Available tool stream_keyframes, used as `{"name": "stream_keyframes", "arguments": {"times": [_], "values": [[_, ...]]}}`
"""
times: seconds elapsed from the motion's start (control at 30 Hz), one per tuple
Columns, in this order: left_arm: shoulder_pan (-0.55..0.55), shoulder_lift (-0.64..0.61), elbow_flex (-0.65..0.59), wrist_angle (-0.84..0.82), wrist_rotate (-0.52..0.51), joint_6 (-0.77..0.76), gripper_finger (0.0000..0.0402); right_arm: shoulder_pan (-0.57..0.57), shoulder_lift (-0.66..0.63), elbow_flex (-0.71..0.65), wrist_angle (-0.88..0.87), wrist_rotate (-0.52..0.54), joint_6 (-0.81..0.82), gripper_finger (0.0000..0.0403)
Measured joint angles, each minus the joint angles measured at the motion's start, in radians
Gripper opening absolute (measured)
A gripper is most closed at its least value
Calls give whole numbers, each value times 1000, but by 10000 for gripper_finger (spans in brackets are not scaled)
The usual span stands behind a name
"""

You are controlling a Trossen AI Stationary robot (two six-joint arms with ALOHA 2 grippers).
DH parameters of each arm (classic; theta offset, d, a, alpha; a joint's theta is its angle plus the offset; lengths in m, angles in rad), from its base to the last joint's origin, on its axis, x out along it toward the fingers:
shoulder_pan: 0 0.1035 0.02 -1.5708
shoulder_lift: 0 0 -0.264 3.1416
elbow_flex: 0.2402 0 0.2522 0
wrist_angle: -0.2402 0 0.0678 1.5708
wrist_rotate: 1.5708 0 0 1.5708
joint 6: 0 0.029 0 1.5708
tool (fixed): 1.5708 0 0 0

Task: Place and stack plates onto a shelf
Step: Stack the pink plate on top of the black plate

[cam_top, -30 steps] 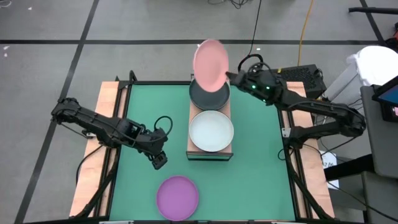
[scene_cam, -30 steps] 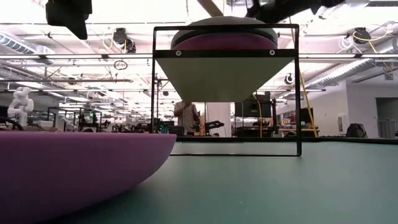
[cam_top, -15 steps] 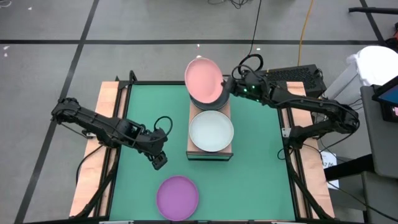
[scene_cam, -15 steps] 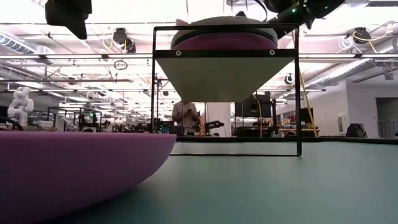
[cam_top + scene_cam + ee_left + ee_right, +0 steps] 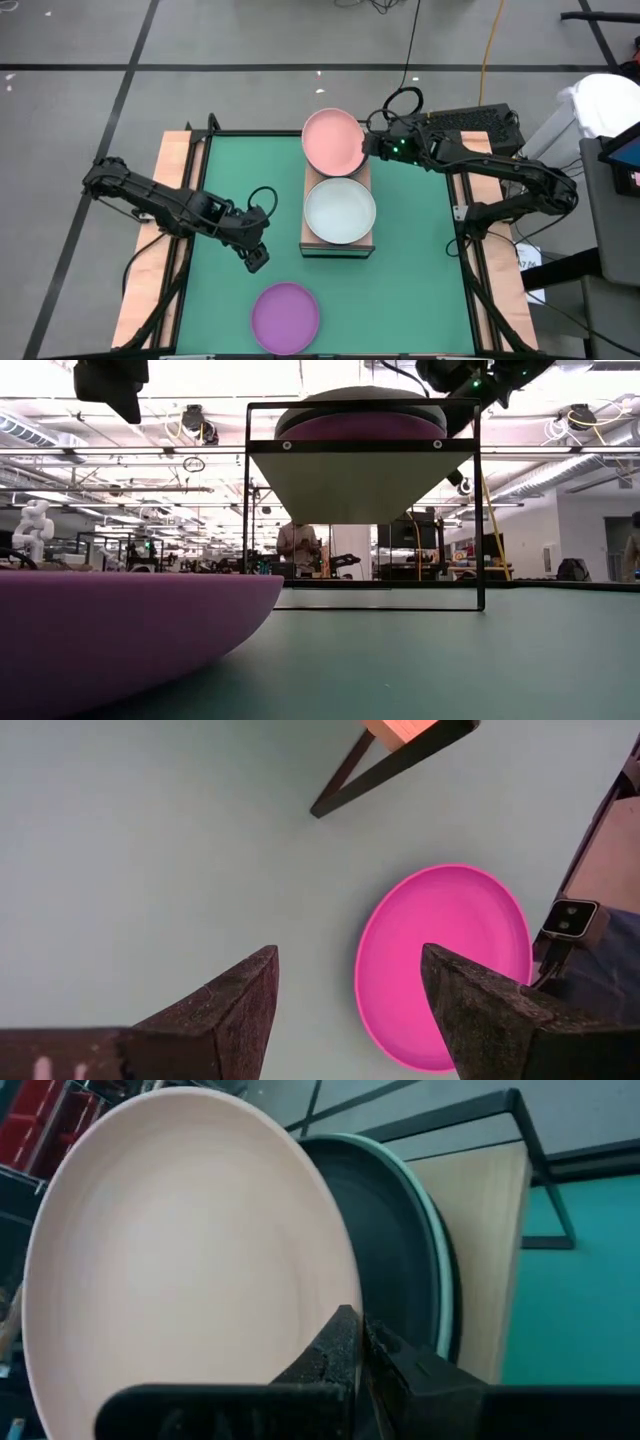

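hiding the dark plate (image 5: 400, 1270) below, pink plate (image 5: 333, 141) pinched by right tool (image 5: 366, 146), left tool (image 5: 257, 262) wide

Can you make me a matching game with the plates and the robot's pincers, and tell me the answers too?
Things:
1. pink plate
2. purple plate
3. whitish plate
4. left pincer

Places or states:
A. lying on the green mat
B. open, holding nothing
C. gripped by the right pincer
D. on the near end of the shelf

Pairs: 1-C, 2-A, 3-D, 4-B
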Motion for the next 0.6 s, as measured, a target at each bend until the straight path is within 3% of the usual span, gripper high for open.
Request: {"name": "stream_keyframes", "arguments": {"times": [0.6], "values": [[0,0,0,-1,-1,0,250,-5,0,0,-48,48,-18,0]]}}
